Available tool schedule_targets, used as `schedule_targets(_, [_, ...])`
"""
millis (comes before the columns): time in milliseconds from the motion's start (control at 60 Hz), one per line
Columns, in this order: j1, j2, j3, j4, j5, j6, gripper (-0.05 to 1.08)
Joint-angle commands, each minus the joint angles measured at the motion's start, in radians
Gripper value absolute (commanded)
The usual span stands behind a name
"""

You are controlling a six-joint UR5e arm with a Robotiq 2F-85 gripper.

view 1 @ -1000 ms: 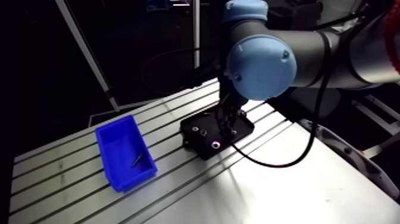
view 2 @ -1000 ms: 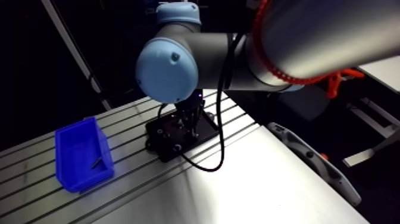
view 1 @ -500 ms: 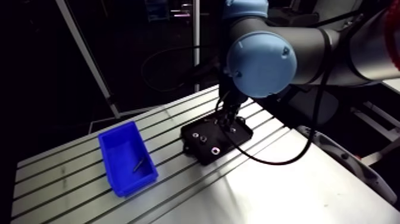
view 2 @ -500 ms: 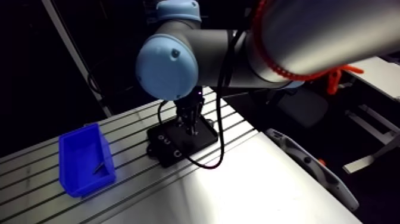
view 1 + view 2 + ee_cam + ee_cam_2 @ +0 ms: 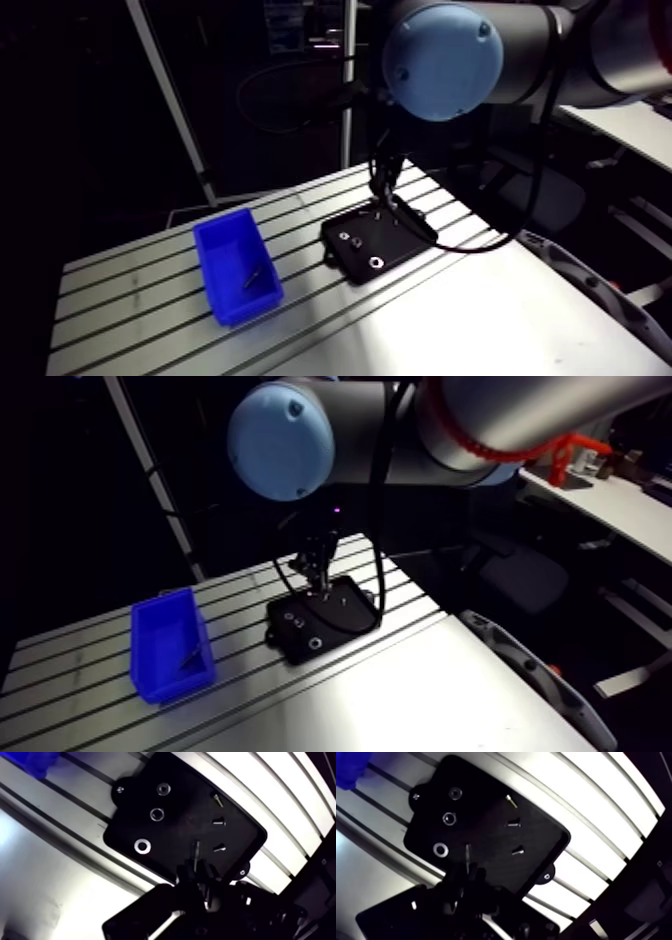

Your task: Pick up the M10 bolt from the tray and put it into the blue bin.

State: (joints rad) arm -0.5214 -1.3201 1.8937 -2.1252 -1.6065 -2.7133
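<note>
Tool (image 5: pixel 196 871) is clenched on the bolt (image 5: pixel 196 850). In the wrist view a thin shank sticks out from between the two fingers, pointing down towards the tray (image 5: pixel 185 807). The bolt hangs over the tray's middle, and in the arm view the tool looks raised clear of it, so I judge the pick to be done, though I cannot tell how firm the grip is.

On the tray, three ring-shaped washers (image 5: pixel 142 845) lie in a row along one side. Three small screws (image 5: pixel 218 822) lie in a row along the opposite side, with the bolt between the two rows. None of them touches the tool.

What is left is the carry and the drop. The bin (image 5: pixel 250 305) stands well apart from the tray on its washer side, with bare slotted surface (image 5: pixel 140 290) between them. The tool is not yet near the bin. A thin dark rod (image 5: pixel 252 277) already lies on the bin's floor; what it is I cannot make out. About half the task looks finished: grasped and up, not yet moved across or let go.
</note>
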Motion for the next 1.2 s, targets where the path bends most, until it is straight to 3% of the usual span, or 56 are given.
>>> schedule_targets(17, [0.051, -0.030, -0.055, 0.127, 0.001, -0.139, 1.07])
schedule_targets(200, [0.087, -0.036, -0.087, 0.171, 0.001, -0.273, 1.07])
schedule_targets(483, [0.194, -0.053, -0.104, 0.179, -0.005, -0.409, 1.07])
schedule_targets(867, [0.296, -0.048, -0.118, 0.168, -0.010, -0.466, 1.07])
schedule_targets(1200, [0.391, 0.000, -0.155, 0.131, -0.010, -0.450, 1.06])
